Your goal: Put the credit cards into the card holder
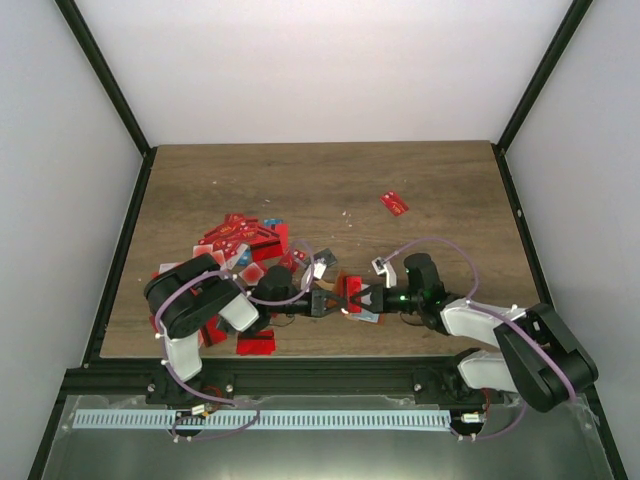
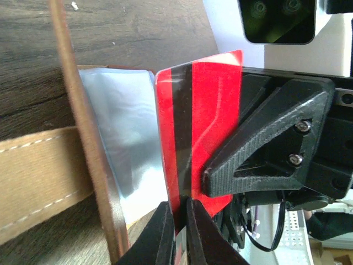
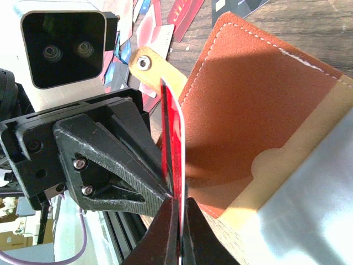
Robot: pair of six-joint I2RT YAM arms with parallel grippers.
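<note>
One red credit card [image 2: 215, 110] stands on edge between both grippers, just above the open card holder [image 3: 248, 110]. My left gripper [image 2: 179, 212] is shut on one edge of that card. From the other side, my right gripper [image 3: 181, 221] is shut on the same red card [image 3: 174, 138]. In the top view the two grippers meet tip to tip, left [image 1: 322, 303] and right [image 1: 352, 300], near the table's front edge. The holder's light blue inner panel [image 2: 121, 132] lies beside the card. A heap of mostly red credit cards [image 1: 245, 240] lies to the left.
A lone red card [image 1: 394, 203] lies at the back right. Another red card [image 1: 256, 344] sits by the front edge near the left arm's base. A black frame rail [image 1: 320, 375] borders the table's near side.
</note>
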